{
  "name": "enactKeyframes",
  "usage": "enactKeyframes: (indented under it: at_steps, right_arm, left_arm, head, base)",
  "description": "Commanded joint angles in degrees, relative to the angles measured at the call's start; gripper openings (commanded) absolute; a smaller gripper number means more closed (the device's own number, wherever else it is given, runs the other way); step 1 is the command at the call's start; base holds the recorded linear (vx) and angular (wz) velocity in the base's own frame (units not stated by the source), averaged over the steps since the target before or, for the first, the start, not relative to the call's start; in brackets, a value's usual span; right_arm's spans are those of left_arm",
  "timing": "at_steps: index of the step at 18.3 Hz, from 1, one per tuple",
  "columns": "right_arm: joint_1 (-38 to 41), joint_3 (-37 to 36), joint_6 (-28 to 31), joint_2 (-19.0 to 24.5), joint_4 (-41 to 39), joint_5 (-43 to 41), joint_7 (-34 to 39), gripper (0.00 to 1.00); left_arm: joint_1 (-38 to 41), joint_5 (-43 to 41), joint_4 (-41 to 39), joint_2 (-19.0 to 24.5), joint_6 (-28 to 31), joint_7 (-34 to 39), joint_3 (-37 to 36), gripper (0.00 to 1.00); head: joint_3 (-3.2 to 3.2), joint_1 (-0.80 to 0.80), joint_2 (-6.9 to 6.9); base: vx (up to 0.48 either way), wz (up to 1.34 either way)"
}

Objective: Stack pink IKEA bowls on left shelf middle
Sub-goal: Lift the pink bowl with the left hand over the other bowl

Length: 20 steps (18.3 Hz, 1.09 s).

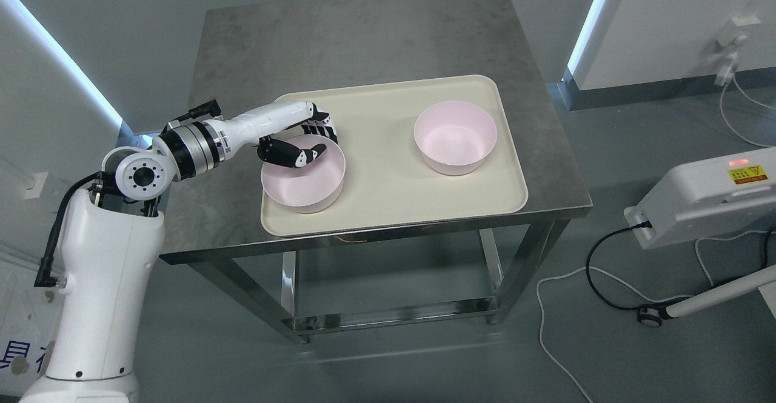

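We are gripping the near pink bowl (303,176) by its rim with the left hand (300,142), thumb inside, fingers outside. It is sitting on the cream tray (388,209); the second pink bowl (455,137) is standing well apart.

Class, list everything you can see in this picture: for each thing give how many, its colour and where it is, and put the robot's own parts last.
Bowls: two, pink; one at the left of the tray, one at the right, apart, not stacked.
Tray: one, cream; on the table top, towards the front.
Table: one, grey steel; centre of the picture, with a low crossbar underneath.
Device: one, white with a yellow warning label and a red light; right edge.
Cables: black and white; on the floor at the right.
Left arm: one, white and silver; coming in from the lower left.
Left hand: one, black and white; gripping the far rim of the left bowl, thumb inside.
Right arm: not in view.
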Motion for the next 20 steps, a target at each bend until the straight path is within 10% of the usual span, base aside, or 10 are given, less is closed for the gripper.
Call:
enactKeyframes:
  at_steps: [1, 9, 20]
  right_arm:
    - [0.00, -0.26, 0.03, -1.00, -1.00, -0.09, -0.03, 1.00]
    - [0.00, -0.26, 0.03, -1.00, -1.00, -0.09, -0.03, 1.00]
    - [0.00, -0.26, 0.03, -1.00, -1.00, -0.09, -0.03, 1.00]
  left_arm:
    - [-1.30, 0.21, -2.15, -3.35, -0.35, -0.45, 3.80, 0.00]
    - [-6.57, 0.38, -3.56, -18.97, 3.16, -2.48, 4.44, 0.00]
    - [-21.33, -1.37, 8.19, -18.97, 6.24, 13.59, -30.27, 0.01]
  head:
    - [0.00, 0.00, 0.00]
    - [0.00, 0.00, 0.00]
    - [0.00, 0.00, 0.00]
  base:
    - [0.000, 0.00]
    - [0.000, 0.00]
    - [0.000, 0.00]
